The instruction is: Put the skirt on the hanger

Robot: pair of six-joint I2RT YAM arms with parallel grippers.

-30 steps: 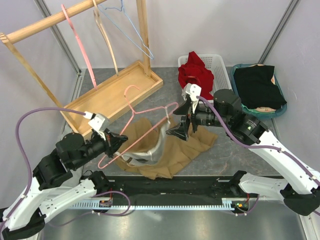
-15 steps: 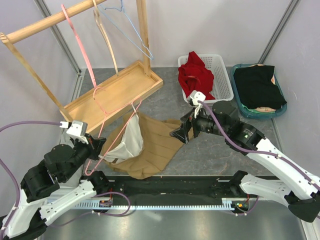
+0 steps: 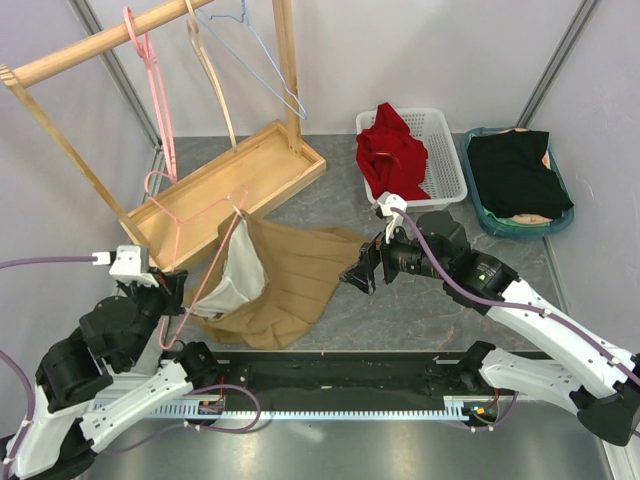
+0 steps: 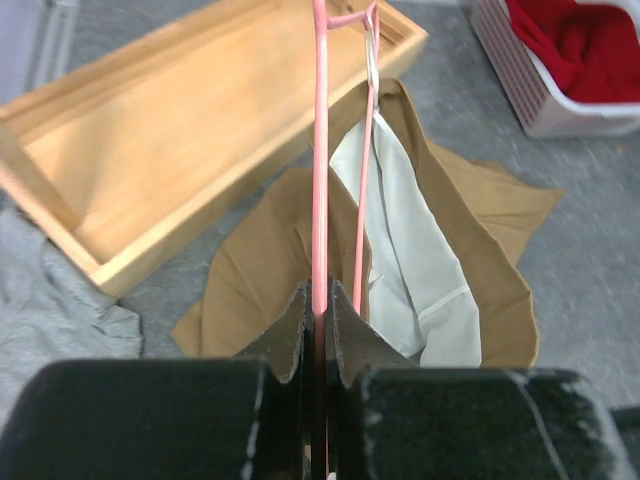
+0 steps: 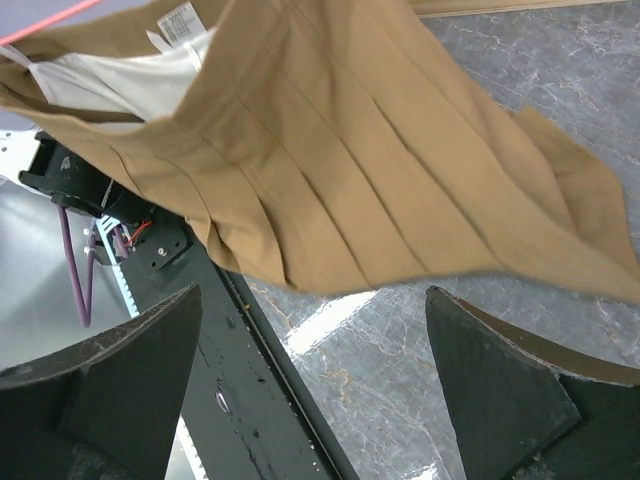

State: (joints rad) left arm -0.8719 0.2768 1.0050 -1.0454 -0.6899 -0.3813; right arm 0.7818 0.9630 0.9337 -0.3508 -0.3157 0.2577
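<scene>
Since a second ago, your left gripper (image 4: 318, 300), pinching the hanger (image 4: 319, 150), sits further left, and the right gripper (image 3: 358, 272) is clear of the skirt (image 3: 290, 270), spread wide beside it. Lift steadily and keep the hanger level so the skirt doesn't slide off. Tan, pleated and white-lined, the skirt hangs from the hanger, its hem trailing on the surface (image 3: 430, 310).

The skirt (image 3: 290, 275) is tan and pleated with a white lining. Its waist end is lifted and gapes open so the lining shows, while the rest of it spreads flat over the grey table (image 3: 420, 300). The hanger (image 4: 319, 150) is thin pink wire, raised off the table and slanting, its near end pinched in the closed jaws of the left gripper (image 4: 318, 300), with one of its wires passing through the skirt's open waist.
</scene>
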